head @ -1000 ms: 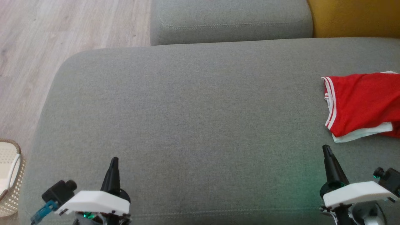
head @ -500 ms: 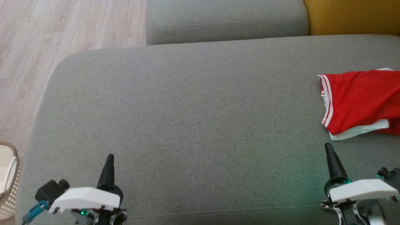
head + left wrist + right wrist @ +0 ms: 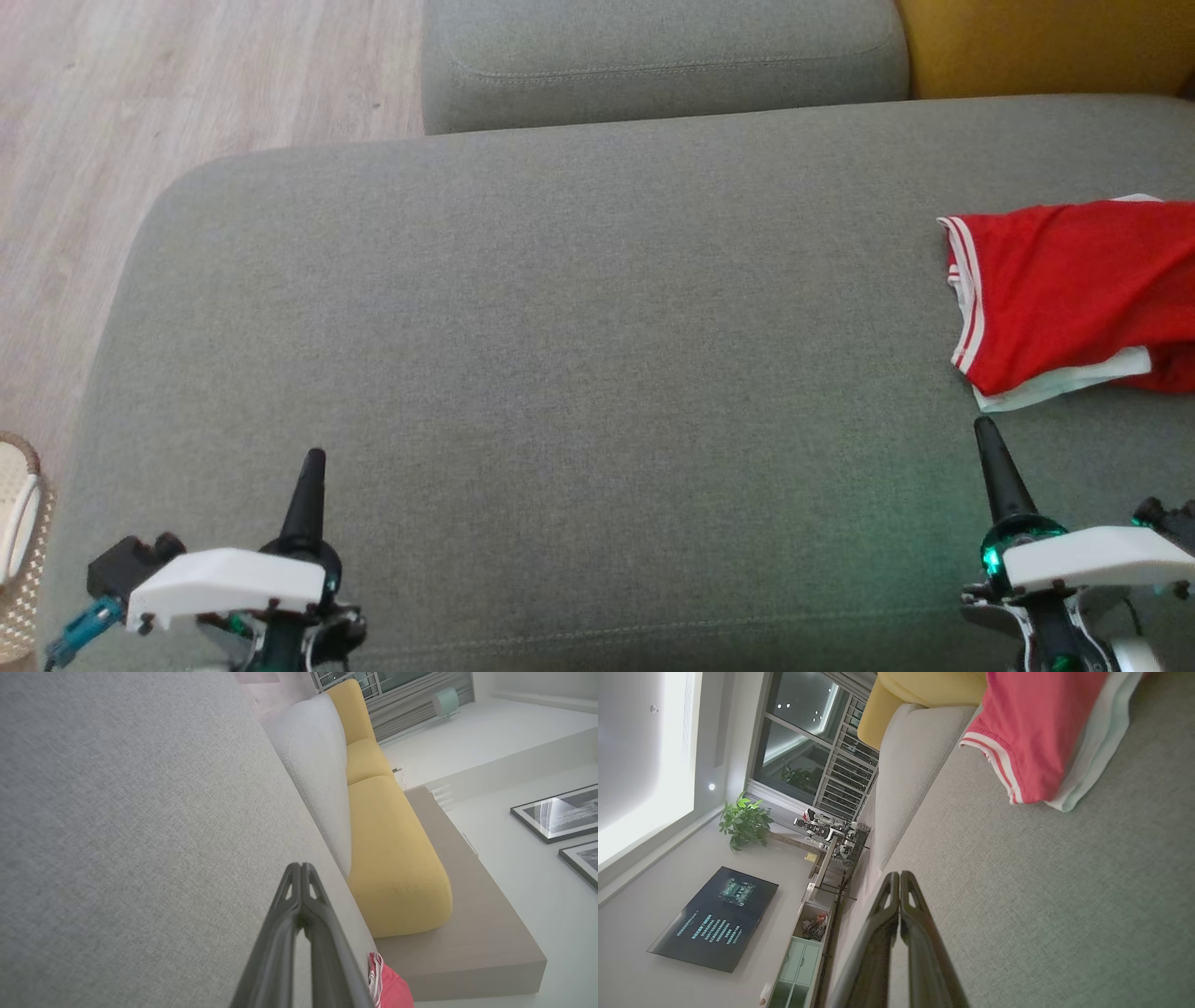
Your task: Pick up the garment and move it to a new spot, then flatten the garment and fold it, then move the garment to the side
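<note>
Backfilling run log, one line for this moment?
red white-trimmed cloth garment: bunched on grey fabric sofa seat, far right | left gripper: shut, empty | right gripper: shut, empty, short of garment

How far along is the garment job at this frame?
Done: hard to say. The red garment lies rumpled at the right of the grey sofa seat, a white layer showing under its near edge; it could be folded and set aside or untouched. In hand: nothing; left gripper and right gripper are shut, empty, clear of it. Left: if untouched, every step.
</note>
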Robot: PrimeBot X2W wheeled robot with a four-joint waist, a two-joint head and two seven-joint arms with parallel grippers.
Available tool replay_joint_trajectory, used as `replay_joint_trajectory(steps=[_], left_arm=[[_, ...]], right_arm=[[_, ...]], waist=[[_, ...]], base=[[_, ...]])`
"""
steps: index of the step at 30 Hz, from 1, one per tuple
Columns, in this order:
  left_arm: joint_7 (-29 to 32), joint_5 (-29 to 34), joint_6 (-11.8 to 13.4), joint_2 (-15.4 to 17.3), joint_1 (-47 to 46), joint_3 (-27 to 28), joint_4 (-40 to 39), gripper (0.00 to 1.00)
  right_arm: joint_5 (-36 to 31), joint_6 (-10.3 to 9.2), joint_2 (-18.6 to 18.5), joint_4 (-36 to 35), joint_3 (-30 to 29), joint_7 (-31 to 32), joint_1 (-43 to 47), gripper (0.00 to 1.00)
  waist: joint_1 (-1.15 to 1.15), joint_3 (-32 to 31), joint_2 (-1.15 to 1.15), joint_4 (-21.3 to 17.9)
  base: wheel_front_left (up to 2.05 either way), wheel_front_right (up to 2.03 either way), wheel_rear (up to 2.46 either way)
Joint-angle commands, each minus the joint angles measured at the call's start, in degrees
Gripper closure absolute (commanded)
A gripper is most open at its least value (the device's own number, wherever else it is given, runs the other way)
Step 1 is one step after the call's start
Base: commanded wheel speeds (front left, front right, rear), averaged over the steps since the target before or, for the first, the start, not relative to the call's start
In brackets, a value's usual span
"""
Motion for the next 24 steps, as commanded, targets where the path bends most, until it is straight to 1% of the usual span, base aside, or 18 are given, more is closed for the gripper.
replay_joint_trajectory(steps=[1,24], left_arm=[[0.23,-1.03,-0.66,0.96,-3.43,2.16,-1.47,1.00],[4.15,-14.85,-3.58,0.92,-5.71,6.66,0.62,1.00]], right_arm=[[1.25,0.00,-0.42,-1.62,0.51,0.34,-3.24,1.00],[15.58,-0.01,-0.41,-0.29,-0.24,3.46,-5.03,1.00]], waist=[[0.00,0.01,0.00,-0.04],[0.00,0.35,0.00,-1.55]], base=[[0.00,0.00,0.00],[0.00,0.00,0.00]])
